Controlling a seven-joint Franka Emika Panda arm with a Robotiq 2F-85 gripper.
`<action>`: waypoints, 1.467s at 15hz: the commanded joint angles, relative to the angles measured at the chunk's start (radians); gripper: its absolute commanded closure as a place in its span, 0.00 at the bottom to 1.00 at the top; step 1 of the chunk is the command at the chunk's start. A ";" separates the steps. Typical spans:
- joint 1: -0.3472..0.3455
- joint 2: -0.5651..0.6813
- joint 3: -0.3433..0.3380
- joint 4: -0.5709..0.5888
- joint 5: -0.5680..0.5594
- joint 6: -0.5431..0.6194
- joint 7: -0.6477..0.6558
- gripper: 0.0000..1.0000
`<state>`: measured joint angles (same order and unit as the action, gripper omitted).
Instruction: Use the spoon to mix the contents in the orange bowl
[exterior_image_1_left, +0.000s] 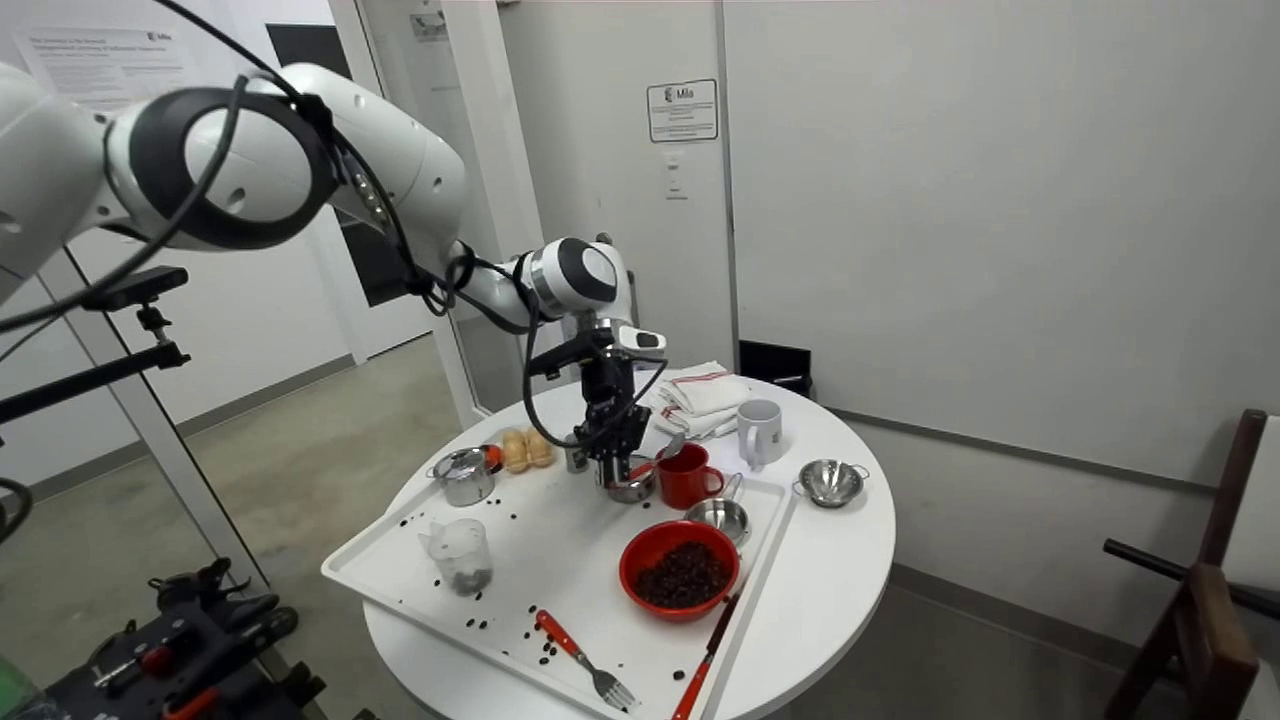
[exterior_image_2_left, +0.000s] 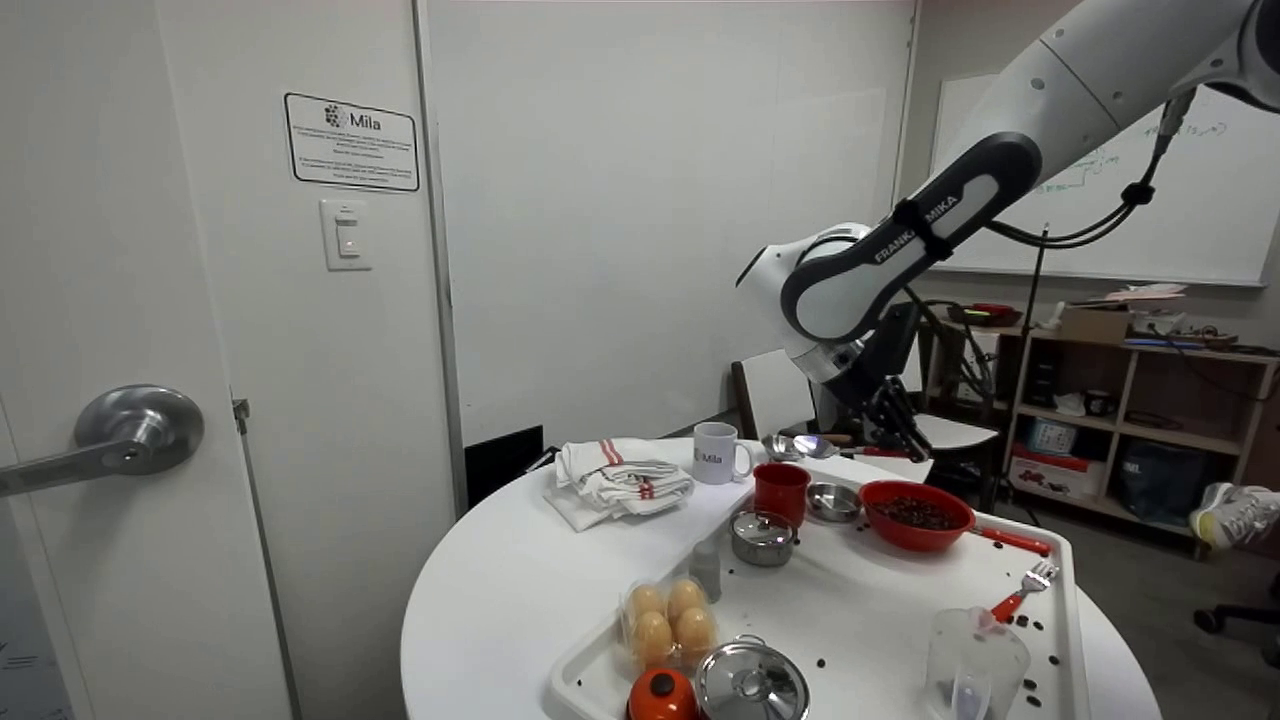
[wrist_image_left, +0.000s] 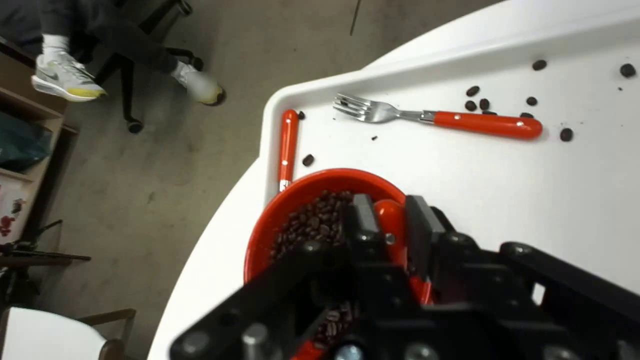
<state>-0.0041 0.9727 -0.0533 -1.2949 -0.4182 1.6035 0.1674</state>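
— Orange bowl (exterior_image_1_left: 655, 545), position?

— On the white tray (exterior_image_1_left: 560, 540), close to one edge and near a corner. Dark beans (exterior_image_1_left: 688, 572) inside. Tray itself lies on the round surface (exterior_image_1_left: 840, 560).

— State of the jaws?

— Clamped on the red handle of the spoon (wrist_image_left: 391, 220), seen best in the wrist view.

— And the spoon's place?

— Held in the air, apart from bowl and beans; in an exterior view a gap shows between its handle (exterior_image_2_left: 880, 452) and the bowl's rim. Metal head (exterior_image_1_left: 676, 444) visible in both exterior views. Whether it hangs directly over the bowl, cannot tell.

— Neighbours on the tray?

— Knife (wrist_image_left: 287, 142) along that same edge, just beside the bowl, which hides its blade in the wrist view. Fork (wrist_image_left: 442, 119) near the adjoining edge, tines toward the shared corner, stray beans (wrist_image_left: 472, 91) by its handle. Small metal bowl (exterior_image_1_left: 720, 518) between the orange bowl and the red mug (exterior_image_1_left: 686, 478). Clear plastic jug (exterior_image_1_left: 460, 548) farther along the fork's edge.

— Off the tray?

— Folded towels (exterior_image_2_left: 622, 482) and a pale mug (exterior_image_2_left: 715, 455), both on the surface past the tray's edge.
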 joint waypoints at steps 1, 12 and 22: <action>-0.051 -0.136 0.007 -0.238 0.109 0.227 0.010 0.92; -0.084 -0.268 0.010 -0.723 0.166 0.479 -0.284 0.92; -0.054 -0.189 -0.001 -0.672 0.171 0.424 -0.300 0.92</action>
<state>-0.0685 0.7554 -0.0471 -2.0192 -0.2453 2.0543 -0.1349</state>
